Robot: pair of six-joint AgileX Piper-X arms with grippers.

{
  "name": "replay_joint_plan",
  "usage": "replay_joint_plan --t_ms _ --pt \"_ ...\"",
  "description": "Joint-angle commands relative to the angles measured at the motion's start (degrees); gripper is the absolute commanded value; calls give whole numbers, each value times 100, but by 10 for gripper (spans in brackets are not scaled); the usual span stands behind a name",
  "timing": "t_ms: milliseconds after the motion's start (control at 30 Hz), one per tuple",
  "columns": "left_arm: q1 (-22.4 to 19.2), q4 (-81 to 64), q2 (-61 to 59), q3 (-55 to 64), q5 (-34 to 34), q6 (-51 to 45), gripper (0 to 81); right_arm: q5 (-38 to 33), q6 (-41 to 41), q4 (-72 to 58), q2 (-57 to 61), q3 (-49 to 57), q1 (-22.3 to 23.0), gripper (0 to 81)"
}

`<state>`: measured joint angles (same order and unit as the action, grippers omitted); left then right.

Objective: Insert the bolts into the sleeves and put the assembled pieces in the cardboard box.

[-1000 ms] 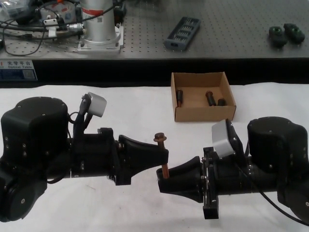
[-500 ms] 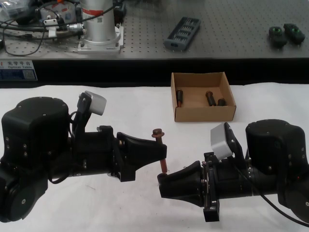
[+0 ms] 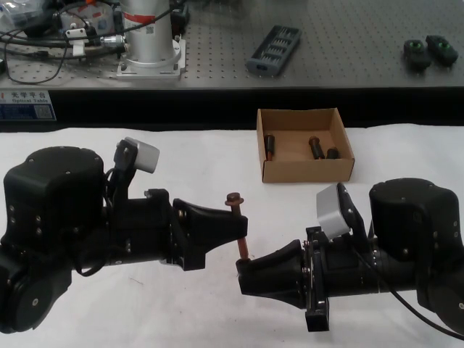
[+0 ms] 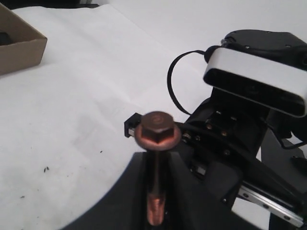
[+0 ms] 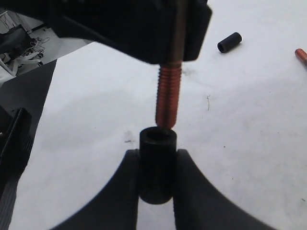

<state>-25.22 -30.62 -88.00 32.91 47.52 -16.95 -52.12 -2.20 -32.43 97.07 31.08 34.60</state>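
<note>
The white cloth [image 3: 217, 148] lies open around the two arms, its far edge at 12 o'clock meeting a dark strip and the drilled metal plate [image 3: 348, 43] behind it. The cardboard box [image 3: 307, 171] sits at 1 o'clock from where the claws meet, well apart from both, with three dark pieces inside. The left arm lies low and stretches toward 3 o'clock. Its left gripper [image 3: 244, 229] is closed on the shank of an upright copper bolt [image 3: 235, 200], with the head above the fingers and the thread below. The right arm lies low and points toward 9 o'clock. Its right gripper [image 5: 157, 178] is clamped on an upright black sleeve [image 5: 157, 163], mouth up. The bolt's threaded tip hangs straight over that mouth. It is at the rim, but whether it has entered cannot be told. The two claw tips are stacked close, the left one just above the right. A spare sleeve [image 5: 229, 42] and a spare bolt [image 5: 301, 54] lie on the cloth beyond, apart from each other.
</note>
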Motion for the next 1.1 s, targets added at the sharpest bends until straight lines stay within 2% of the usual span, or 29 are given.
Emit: replay_joint_plan --t_ms 0,333,1067 --pt "-15 210 -2 92 -32 62 7 -28 11 -175 22 59 -13 53" --pt "-15 -266 -2 125 179 62 7 34 -2 -5 22 59 -13 53" --pt "-15 -217 -2 125 63 62 7 142 -34 9 22 59 -13 53"
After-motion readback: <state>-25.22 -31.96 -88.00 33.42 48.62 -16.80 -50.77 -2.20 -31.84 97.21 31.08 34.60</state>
